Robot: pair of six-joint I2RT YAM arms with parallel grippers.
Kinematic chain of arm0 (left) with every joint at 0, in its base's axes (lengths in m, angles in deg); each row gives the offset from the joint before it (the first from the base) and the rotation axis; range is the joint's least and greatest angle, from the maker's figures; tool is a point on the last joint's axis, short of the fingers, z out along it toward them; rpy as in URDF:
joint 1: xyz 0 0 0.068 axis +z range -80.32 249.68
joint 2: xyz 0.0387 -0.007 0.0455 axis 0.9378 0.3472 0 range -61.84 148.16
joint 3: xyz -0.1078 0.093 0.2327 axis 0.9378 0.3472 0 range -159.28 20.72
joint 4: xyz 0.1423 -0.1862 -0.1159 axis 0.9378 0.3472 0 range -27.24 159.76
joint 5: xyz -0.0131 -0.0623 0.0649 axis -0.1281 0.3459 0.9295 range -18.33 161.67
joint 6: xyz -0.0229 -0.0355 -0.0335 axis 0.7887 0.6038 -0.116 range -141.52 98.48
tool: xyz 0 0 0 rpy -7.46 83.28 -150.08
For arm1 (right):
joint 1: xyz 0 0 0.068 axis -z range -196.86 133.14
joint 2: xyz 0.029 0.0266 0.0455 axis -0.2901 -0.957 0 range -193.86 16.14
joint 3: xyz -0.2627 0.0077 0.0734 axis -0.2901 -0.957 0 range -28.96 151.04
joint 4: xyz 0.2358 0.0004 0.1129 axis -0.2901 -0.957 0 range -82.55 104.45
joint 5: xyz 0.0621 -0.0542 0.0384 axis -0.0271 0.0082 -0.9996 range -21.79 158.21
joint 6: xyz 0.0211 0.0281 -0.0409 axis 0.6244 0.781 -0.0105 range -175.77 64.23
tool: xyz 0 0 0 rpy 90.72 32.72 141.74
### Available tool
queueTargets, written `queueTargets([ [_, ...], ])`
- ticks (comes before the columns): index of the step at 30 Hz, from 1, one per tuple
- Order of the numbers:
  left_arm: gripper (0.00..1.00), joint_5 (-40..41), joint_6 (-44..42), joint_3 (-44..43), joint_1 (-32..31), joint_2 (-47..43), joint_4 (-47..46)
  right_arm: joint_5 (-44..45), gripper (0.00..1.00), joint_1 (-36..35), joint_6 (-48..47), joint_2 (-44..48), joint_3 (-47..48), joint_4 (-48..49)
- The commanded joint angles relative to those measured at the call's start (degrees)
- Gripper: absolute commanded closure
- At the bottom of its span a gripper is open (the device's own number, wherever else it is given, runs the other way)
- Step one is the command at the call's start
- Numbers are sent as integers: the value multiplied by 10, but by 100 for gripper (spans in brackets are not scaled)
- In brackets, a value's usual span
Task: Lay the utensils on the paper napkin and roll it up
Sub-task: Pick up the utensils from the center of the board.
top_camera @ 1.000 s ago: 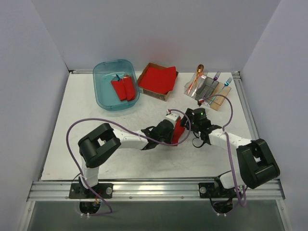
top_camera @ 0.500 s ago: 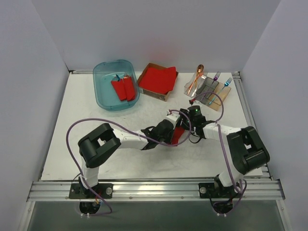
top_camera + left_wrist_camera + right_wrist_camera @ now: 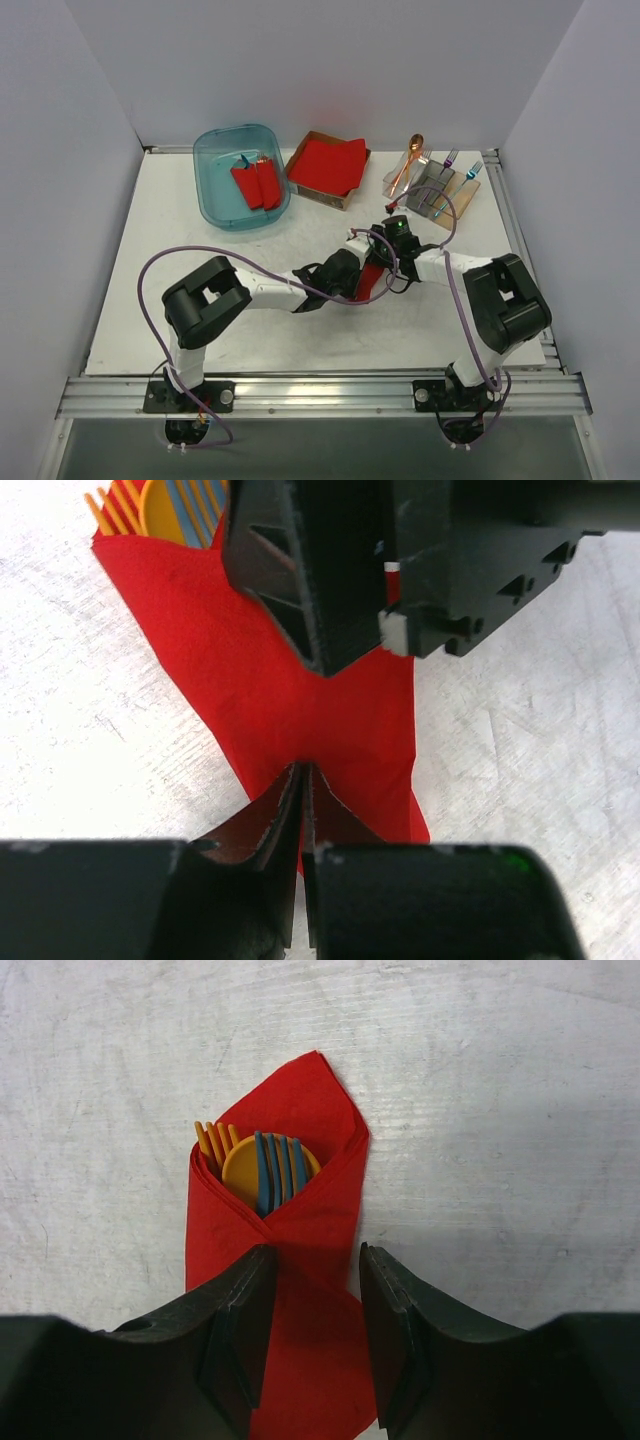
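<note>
A scuffed white table [image 3: 150, 300] fills the overhead view, boxed in by plain pale walls [image 3: 330, 60], with a metal rail [image 3: 320, 395] along the bottom edge. At the upper left sits a clear teal bin [image 3: 210, 212] holding two short red rolled bundles [image 3: 257, 183]. At top centre a brown cardboard box [image 3: 342, 201] holds a thick red stack [image 3: 328, 165]. At the upper right a small rack [image 3: 432, 190] carries a spare orange spoon [image 3: 410, 160] and spare forks [image 3: 450, 157]. The left arm [image 3: 270, 290] rises from the lower left corner and stretches low and rightward to the middle of the frame. The right arm [image 3: 470, 270] rises from the lower right, bends sharply and reaches left to the same spot. Between them, at the centre of the table, lies the paper napkin [image 3: 372, 275], folded into a narrow red pocket. The utensils [image 3: 262, 1172] sit inside it, with a yellow-orange spoon bowl, blue tines and orange tines poking out of its open end. The left gripper [image 3: 303, 780] is closed tight, pinching a raised fold of the napkin at its lower end. The right gripper [image 3: 308, 1260] points down over the pocket with its jaws apart, straddling the folded middle just below the utensil tips. Whether its fingers touch the paper cannot be told.
</note>
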Motion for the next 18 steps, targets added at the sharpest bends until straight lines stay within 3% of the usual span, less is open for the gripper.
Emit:
queueTargets([
  [1, 88, -12, -12, 2, -1, -9, -14, 18, 61, -17, -9, -15, 19, -39],
  [11, 88, -18, -14, -1, -1, -6, -14, 9, 62, -26, -7, -20, 10, -46],
  [18, 88, -22, -13, 5, -2, -6, -17, -7, 49, -13, 8, 3, -5, -27],
])
